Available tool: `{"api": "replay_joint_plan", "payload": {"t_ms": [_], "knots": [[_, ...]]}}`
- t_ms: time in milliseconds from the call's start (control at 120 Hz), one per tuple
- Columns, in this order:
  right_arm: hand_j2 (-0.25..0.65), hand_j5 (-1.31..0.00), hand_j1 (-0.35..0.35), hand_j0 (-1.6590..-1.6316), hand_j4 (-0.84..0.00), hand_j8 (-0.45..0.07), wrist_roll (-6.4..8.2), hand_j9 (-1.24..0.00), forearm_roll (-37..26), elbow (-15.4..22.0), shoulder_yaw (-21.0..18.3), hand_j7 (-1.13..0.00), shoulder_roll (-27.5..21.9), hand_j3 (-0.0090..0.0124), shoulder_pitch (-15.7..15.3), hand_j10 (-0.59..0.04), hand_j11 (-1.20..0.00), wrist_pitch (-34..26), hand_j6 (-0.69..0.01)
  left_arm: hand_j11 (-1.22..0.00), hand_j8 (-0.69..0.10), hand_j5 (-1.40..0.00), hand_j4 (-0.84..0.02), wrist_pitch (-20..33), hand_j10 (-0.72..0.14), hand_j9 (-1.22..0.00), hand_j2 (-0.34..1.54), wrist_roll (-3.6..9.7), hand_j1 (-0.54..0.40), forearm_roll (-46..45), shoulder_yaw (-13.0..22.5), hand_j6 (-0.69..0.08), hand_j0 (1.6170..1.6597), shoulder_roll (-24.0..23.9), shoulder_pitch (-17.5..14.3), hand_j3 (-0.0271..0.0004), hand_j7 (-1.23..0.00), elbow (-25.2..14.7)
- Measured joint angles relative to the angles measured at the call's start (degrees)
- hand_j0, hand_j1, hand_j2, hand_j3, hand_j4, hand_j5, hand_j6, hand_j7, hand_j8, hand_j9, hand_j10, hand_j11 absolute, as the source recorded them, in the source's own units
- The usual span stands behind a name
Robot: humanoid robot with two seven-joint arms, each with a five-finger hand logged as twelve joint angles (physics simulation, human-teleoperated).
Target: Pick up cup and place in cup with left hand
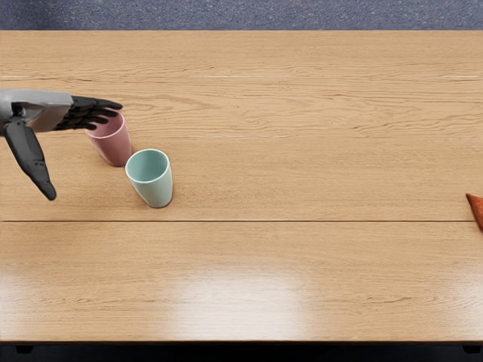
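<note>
My left hand (84,154) comes in from the picture's left edge with its fingers spread and its thumb held well apart. The pink cup (115,145) stands upright beside it, and the fingertips cover part of its rim from above. Whether they touch the rim cannot be told. Just to the right and nearer the front is the mint green cup (155,184), upright, with its open top showing an empty inside. The two cups stand close together as separate cups, neither inside the other.
The wooden table (302,166) fills most of the view, its back edge near the top and its front edge near the bottom. An orange-brown pointed object (477,210) is cut off by the right edge of the picture.
</note>
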Motion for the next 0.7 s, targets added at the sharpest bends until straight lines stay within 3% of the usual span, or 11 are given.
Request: {"api": "replay_joint_plan", "payload": {"t_ms": [108,150,200,258,300,350,400,450,517,700], "knots": [[-0.007,-0.04,-0.31,-1.6581,-0.032,-0.032,-0.1,-0.04,0.0,0.0,0.0,-0.04,0.0,0.0,0.0,-0.032,-0.04,-0.3,-0.032,0.0,-0.007,0.0,-0.006,0.0,-0.006,0.0,0.0,0.07,0.349,0.1,-0.7,-0.008,1.658,-2.8,0.2,0.0,0.0,-0.1],[-0.007,-0.04,-0.31,-1.6581,-0.032,-0.032,-0.1,-0.04,0.0,0.0,0.0,-0.04,0.0,0.0,0.0,-0.032,-0.04,-0.3,-0.032,0.0,-0.007,0.0,-0.006,0.0,-0.006,0.0,0.0,1.58,0.349,0.7,-0.7,-0.008,1.658,-4.6,-0.1,0.0,0.0,-0.1],[-0.007,-0.04,-0.31,-1.6581,-0.032,-0.032,-0.11,-0.04,0.0,0.0,0.0,-0.04,0.0,0.0,0.0,-0.032,-0.04,-0.4,-0.032,0.0,-0.008,0.0,-0.007,0.0,-0.006,0.0,0.0,6.23,0.349,2.0,-0.9,-0.008,1.658,-8.0,-2.4,0.0,0.0,0.0],[-0.007,-0.04,-0.31,-1.6581,-0.032,-0.032,-0.14,-0.04,0.0,0.0,0.0,-0.04,0.0,0.0,0.0,-0.032,-0.04,-0.4,-0.032,0.0,-0.006,0.0,-0.005,0.0,-0.005,0.0,0.0,14.4,0.349,4.5,-1.1,-0.007,1.658,-14.1,-5.3,0.0,0.0,0.0],[-0.007,-0.04,-0.31,-1.6581,-0.032,-0.032,-0.14,-0.04,0.0,0.0,0.0,-0.04,0.0,0.0,-0.1,-0.032,-0.04,-0.4,-0.032,0.0,-0.006,0.0,-0.005,0.0,-0.004,0.0,0.0,18.97,0.349,8.3,-1.1,-0.006,1.658,-17.4,-5.6,0.0,0.0,-0.1],[-0.007,-0.04,-0.311,-1.6581,-0.032,-0.032,-0.12,-0.04,0.0,-0.1,0.0,-0.04,0.0,0.0,-0.3,-0.032,-0.04,-0.4,-0.032,0.0,-0.005,0.0,-0.005,0.2,-0.004,0.0,0.0,23.27,0.349,13.2,-1.2,-0.006,1.658,-19.8,-5.5,0.0,0.0,-0.5],[-0.007,-0.04,-0.31,-1.6581,-0.032,-0.032,-0.11,-0.04,-0.1,-0.1,-0.1,-0.04,0.0,0.0,-0.4,-0.032,-0.04,-0.4,-0.032,0.0,-0.005,0.0,-0.005,1.3,-0.004,0.0,0.0,25.97,0.349,17.0,-1.2,-0.006,1.658,-20.8,-5.5,0.0,0.0,-1.6],[-0.007,-0.04,-0.31,-1.6581,-0.032,-0.032,-0.1,-0.04,-0.1,-0.1,-0.1,-0.04,0.0,0.0,-0.6,-0.032,-0.04,-0.4,-0.032,0.0,-0.005,0.0,-0.004,2.8,-0.004,0.0,0.0,27.64,0.349,20.0,-1.2,-0.005,1.658,-21.8,-5.6,0.0,0.0,-2.7],[-0.006,-0.04,-0.311,-1.6581,-0.032,-0.032,-0.09,-0.04,-0.1,-0.1,-0.1,-0.04,0.0,0.0,-0.7,-0.032,-0.04,-0.4,-0.032,0.0,-0.005,0.0,-0.004,5.3,-0.004,0.0,0.0,28.92,0.349,22.9,-1.3,-0.005,1.6581,-23.4,-5.2,0.0,0.0,-4.0],[-0.007,-0.04,-0.31,-1.6581,-0.032,-0.032,-0.11,-0.04,-0.1,-0.1,-0.1,-0.04,0.0,0.0,-0.9,-0.032,-0.04,-0.5,-0.032,0.0,-0.004,0.0,-0.003,14.3,-0.003,0.0,0.0,30.1,0.349,29.0,-1.1,-0.005,1.6581,-25.0,-2.7,0.0,0.0,-7.5]]}}
